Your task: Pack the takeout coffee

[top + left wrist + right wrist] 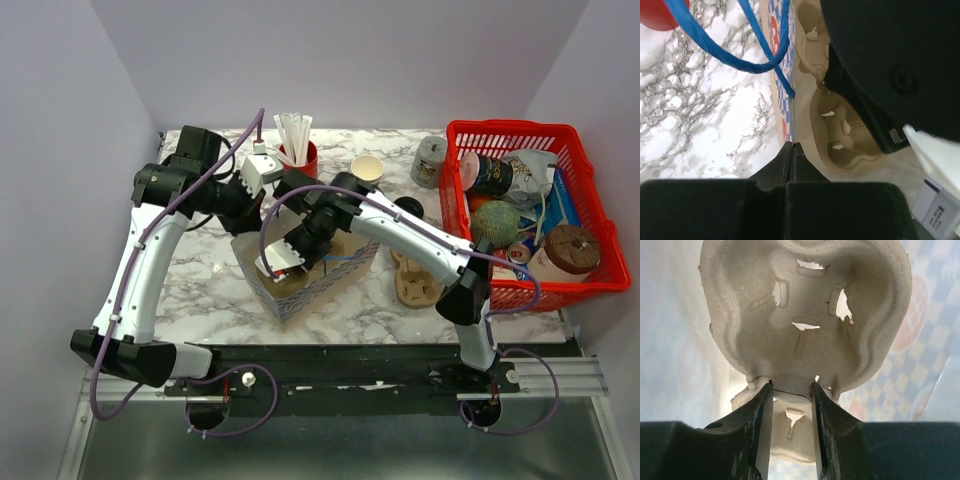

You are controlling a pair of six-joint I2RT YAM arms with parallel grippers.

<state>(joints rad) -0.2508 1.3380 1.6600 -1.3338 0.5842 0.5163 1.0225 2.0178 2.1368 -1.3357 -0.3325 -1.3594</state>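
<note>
Black fingers of the right tool [791, 385] pinch the narrow middle rib of a brown moulded pulp cup tray [805, 305], which is inside a blue-and-white chequered paper bag [312, 288]. The left tool [791, 150] is pressed together at the bag's rim; whether paper is caught between, I cannot tell. The small cream paper cup [367, 168] stands on the white marbled worktop [200, 290] behind the bag, apart from both tools, and a round black plastic lid [408, 207] lies near it.

Left gripper [791, 151] closed, right gripper [791, 386] clamped, jaws part-spread
</note>
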